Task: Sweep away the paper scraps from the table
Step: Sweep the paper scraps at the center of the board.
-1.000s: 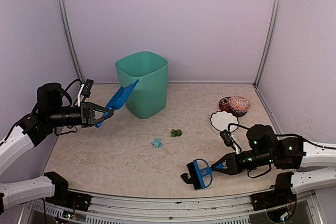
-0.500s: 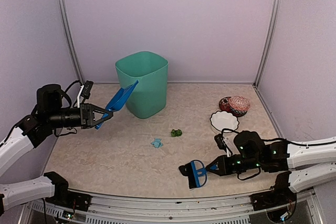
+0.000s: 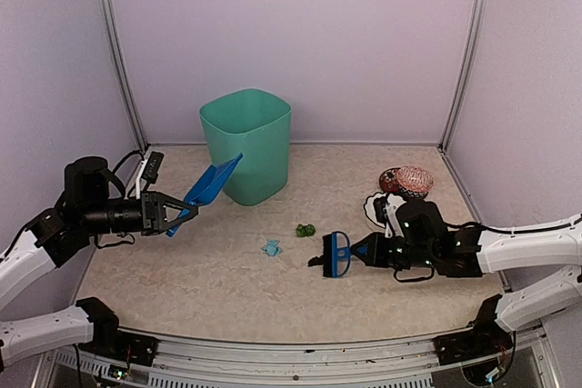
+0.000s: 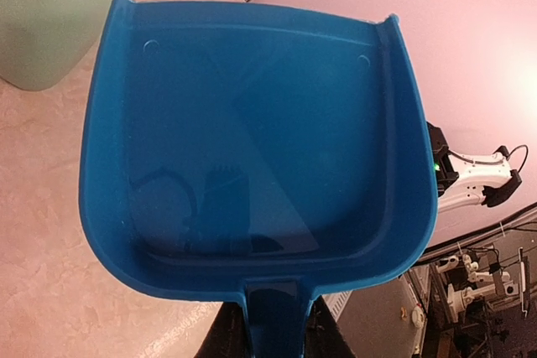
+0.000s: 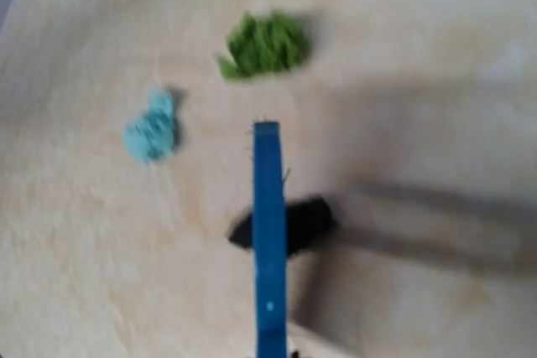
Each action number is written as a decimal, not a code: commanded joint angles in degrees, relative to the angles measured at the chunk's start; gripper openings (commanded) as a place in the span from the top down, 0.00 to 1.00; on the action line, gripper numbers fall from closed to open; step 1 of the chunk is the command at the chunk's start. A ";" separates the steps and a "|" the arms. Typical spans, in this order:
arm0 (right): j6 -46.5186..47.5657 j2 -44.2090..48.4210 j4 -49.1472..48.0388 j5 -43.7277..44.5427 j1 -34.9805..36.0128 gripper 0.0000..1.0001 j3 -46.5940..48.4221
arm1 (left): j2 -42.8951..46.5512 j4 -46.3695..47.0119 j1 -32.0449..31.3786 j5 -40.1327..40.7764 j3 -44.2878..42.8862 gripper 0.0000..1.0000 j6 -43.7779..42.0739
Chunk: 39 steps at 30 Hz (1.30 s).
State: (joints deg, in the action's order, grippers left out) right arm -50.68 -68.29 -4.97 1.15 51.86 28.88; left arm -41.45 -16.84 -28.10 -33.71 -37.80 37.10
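Table (image 3: pixel 182 270), paper scraps (image 3: pixel 306 230) between dustpan (image 3: pixel 211 184) and brush (image 3: pixel 336 254), away from edges

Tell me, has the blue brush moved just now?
Yes: the blue brush moved away from the table's front rim, toward the green paper scrap.

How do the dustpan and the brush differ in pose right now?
The dustpan is held raised and tilted beside the green bin by the left gripper; the brush sits low near the table in the right gripper, close to the green scrap. The dustpan is a wide, empty scoop; the brush is narrow. Both are blue and gripped.
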 commanded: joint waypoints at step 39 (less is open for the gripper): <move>-6.79 -37.36 -11.28 -5.99 0.76 1.00 26.15 | -0.55 -17.62 -33.43 46.65 -0.08 1.00 14.84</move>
State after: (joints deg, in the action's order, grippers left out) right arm -56.77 -108.38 -17.43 -8.78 52.75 58.17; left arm -39.51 -33.12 -57.43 6.46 -36.07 49.52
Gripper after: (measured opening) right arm 0.046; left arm 0.167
